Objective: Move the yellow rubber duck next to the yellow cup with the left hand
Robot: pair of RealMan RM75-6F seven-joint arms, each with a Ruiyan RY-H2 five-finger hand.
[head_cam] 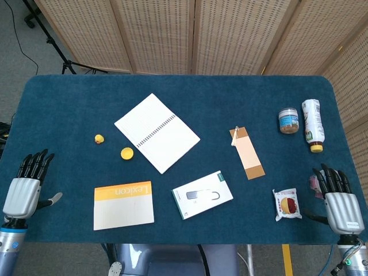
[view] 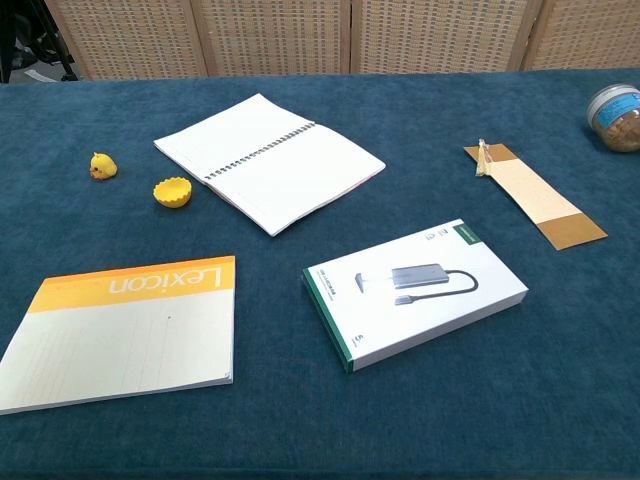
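Head view shows you have not started: your left hand [head_cam: 23, 192] hovers above the tabletop's [head_cam: 69, 103] near left edge, fingers straight and apart, holding nothing, and your right hand [head_cam: 340, 206] hovers likewise at the right. You must reach the rubber duck [head_cam: 99, 138], which sits apart from the yellow cup [head_cam: 126, 153], and carry it over. The notepad [view: 125, 325] reads "Lexicon".

On my feed I see an open spiral notebook [head_cam: 157, 132], a Lexicon pad [head_cam: 124, 204], a white adapter box [head_cam: 202, 194], a brown bookmark [head_cam: 248, 153], a jar [head_cam: 288, 120], a toppled bottle [head_cam: 313, 125] and a snack packet [head_cam: 287, 204].
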